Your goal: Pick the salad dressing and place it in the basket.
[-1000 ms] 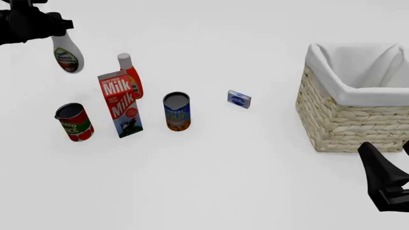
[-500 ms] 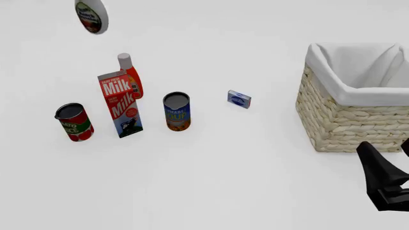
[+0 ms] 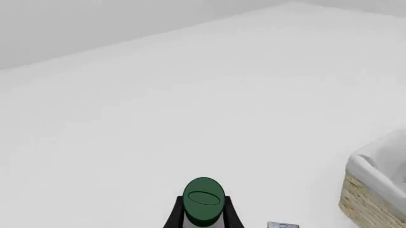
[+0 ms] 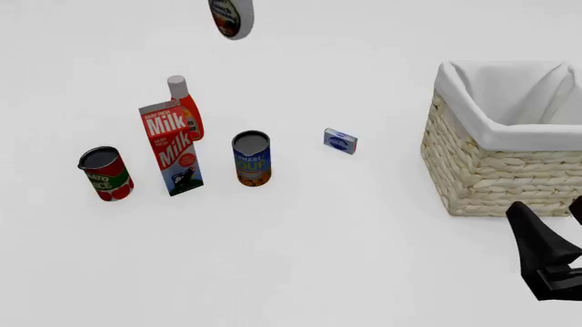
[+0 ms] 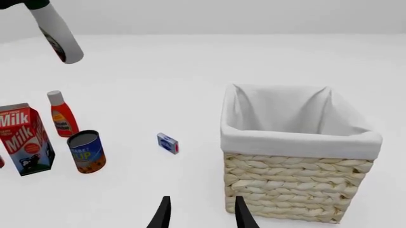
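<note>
The salad dressing (image 4: 231,17) hangs high in the air above the left part of the table, and only its white lower body with the label shows at the top edge of the front view. My left gripper (image 3: 203,205) is shut on the neck just below the dark green cap (image 3: 204,199). The right wrist view shows the bottle (image 5: 58,35) tilted, well left of the basket. The wicker basket (image 4: 495,177) with its white lining stands at the right. My right gripper (image 5: 201,210) is open and holds nothing, low in front of the basket (image 5: 292,175).
On the left of the table stand a milk carton (image 4: 171,146), a red-orange bottle with a white cap (image 4: 185,105), a tomato can (image 4: 105,173) and a blue soup can (image 4: 252,158). A small blue box (image 4: 340,141) lies between them and the basket.
The salad dressing has been lifted up and carried to the right, toward the basket side. My left gripper has left the front view. The right arm has barely moved.
</note>
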